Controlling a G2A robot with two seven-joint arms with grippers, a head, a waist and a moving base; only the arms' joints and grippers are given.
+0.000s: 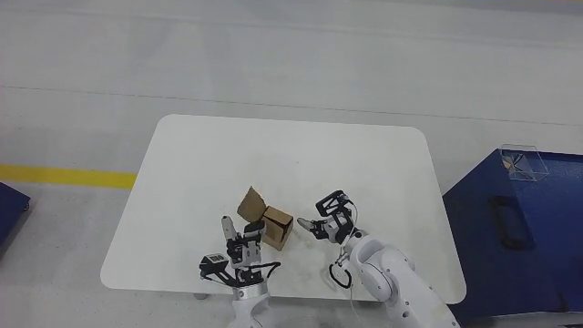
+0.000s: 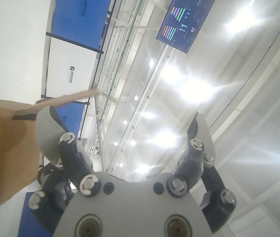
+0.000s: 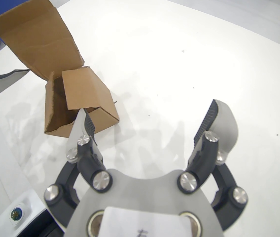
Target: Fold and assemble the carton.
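Lower centre of frame, on the table (image 1: 273,146), the open-flapped carton (image 1: 267,219) sits between the left gripper (image 2: 122,114) and right gripper (image 3: 151,110), both with fingers spread wide.

Carton (image 1: 276,226) on table (image 1: 364,164); left gripper (image 1: 240,230) to left, right gripper (image 1: 314,215) opposite

One carton (image 1: 267,220). One desk (image 1: 364,164). Two hands, the left hand (image 1: 240,230) and the right hand (image 1: 319,211), each with two fingers (image 3: 216,119) spread apart. The carton has two loose flaps, one large flap (image 3: 36,33) and one small flap (image 3: 85,87). One blue cabinet (image 1: 519,237), with one clear box (image 1: 524,161) on it.
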